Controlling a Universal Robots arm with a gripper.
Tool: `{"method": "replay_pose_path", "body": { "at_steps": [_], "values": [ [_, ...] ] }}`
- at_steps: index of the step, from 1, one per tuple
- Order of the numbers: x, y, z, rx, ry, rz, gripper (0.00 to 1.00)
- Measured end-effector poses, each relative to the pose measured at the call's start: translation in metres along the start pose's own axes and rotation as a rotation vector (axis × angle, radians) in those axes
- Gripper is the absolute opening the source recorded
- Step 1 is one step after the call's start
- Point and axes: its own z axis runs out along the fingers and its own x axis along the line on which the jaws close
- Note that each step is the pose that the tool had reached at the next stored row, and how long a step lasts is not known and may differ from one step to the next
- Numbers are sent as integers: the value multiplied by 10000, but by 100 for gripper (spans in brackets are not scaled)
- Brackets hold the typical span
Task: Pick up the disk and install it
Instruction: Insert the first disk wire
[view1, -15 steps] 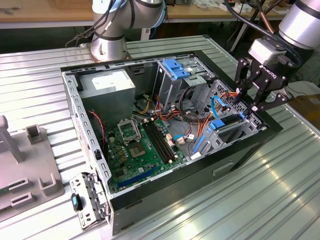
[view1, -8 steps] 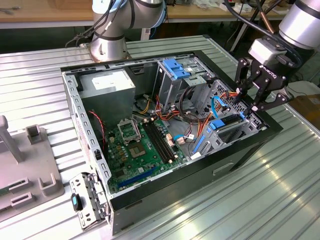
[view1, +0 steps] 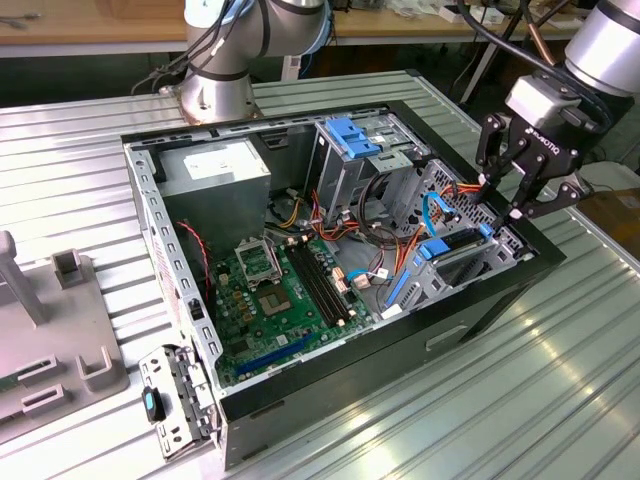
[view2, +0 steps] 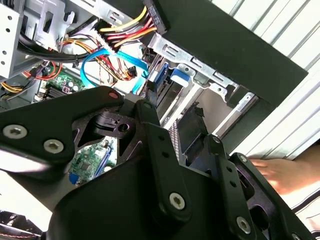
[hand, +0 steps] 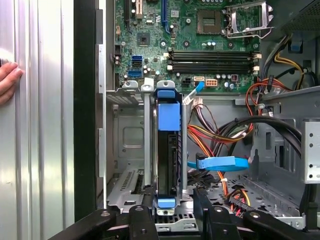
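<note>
The disk (hand: 167, 145), grey metal in a bright blue carrier, stands on edge in the drive bay of the open computer case (view1: 480, 300). In the exterior view its blue rail (view1: 447, 248) shows at the case's right end. My gripper (view1: 503, 195) hovers just above that bay, open. In the first wrist view the gripper (hand: 175, 220) has its black fingers (hand: 142, 220) on either side of the carrier's near blue tab, with small gaps between them and it. The second wrist view shows the gripper (view2: 180, 125) over the same bay.
A green motherboard (view1: 280, 290) fills the case floor, with bundled wires and a thin blue cable (hand: 220, 162) beside the bay. A person's hand (hand: 7, 80) rests on the ribbed table by the case wall. A second arm's base (view1: 220, 60) stands behind; a grey fixture (view1: 50, 320) lies at the exterior view's left.
</note>
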Motion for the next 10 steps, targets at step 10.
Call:
{"method": "replay_pose_path", "body": {
  "at_steps": [10],
  "values": [
    [-5,-75,-1,-1,0,-41,44]
  ]
}}
